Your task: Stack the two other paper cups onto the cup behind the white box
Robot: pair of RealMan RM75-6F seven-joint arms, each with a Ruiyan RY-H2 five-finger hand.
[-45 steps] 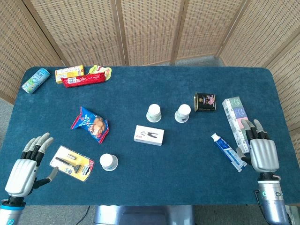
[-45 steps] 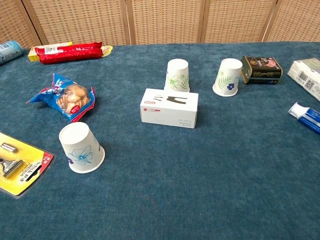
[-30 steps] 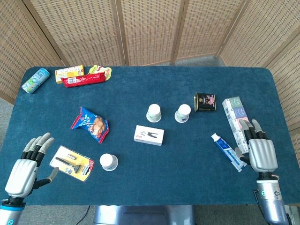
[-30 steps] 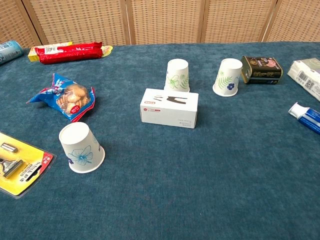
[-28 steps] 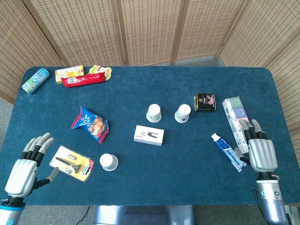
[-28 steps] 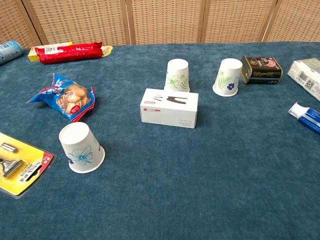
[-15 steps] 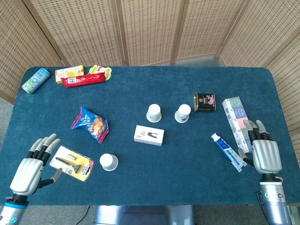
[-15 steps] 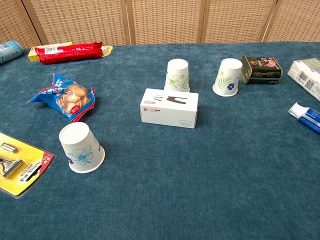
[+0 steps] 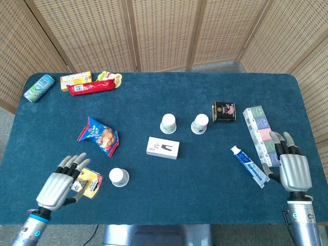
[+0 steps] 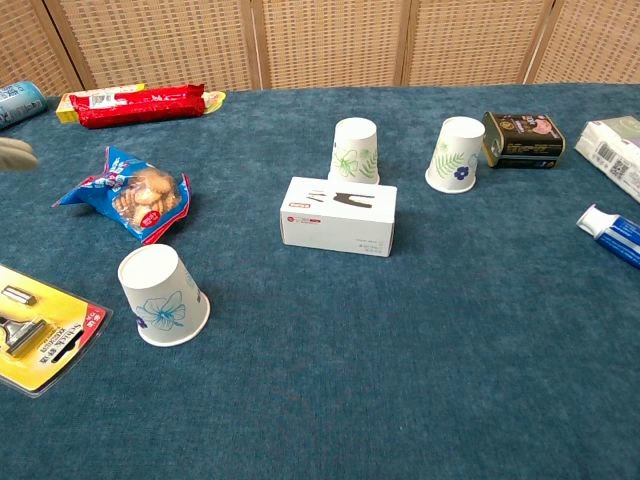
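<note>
Three paper cups stand upside down on the blue bench (image 9: pixel 169 189). The white box (image 9: pixel 163 147) lies flat near the middle, and the cup behind the box (image 9: pixel 168 123) stands just beyond its far edge, printed with green leaves in the chest view. A second cup (image 9: pixel 200 123) stands to its right, near but apart from it, with a dark tin (image 9: pixel 224 111) just past it. The third cup (image 9: pixel 118 177), with a blue flower outline on its side, stands alone toward the front left, well apart from the other two.

The left hand (image 9: pixel 60 188) hovers over the front left of the bench, fingers spread and grasping nothing. It covers part of a yellow razor card (image 9: pixel 92 183), which lies just left of the third cup. In the chest view only a pale blur at the left edge shows where that hand is.

The right hand (image 9: pixel 292 166) is at the front right edge, back up, fingers apart and empty. Its fingertips reach over the near end of a long white pack (image 9: pixel 258 124), and a toothpaste tube (image 9: pixel 248 164) lies just to its left.

A blue snack bag (image 9: pixel 99 135) lies left of centre. Along the far left edge lie a red wrapper (image 9: pixel 92 87), a yellow box (image 9: pixel 75 79) and a can (image 9: pixel 39 87) on its side.
</note>
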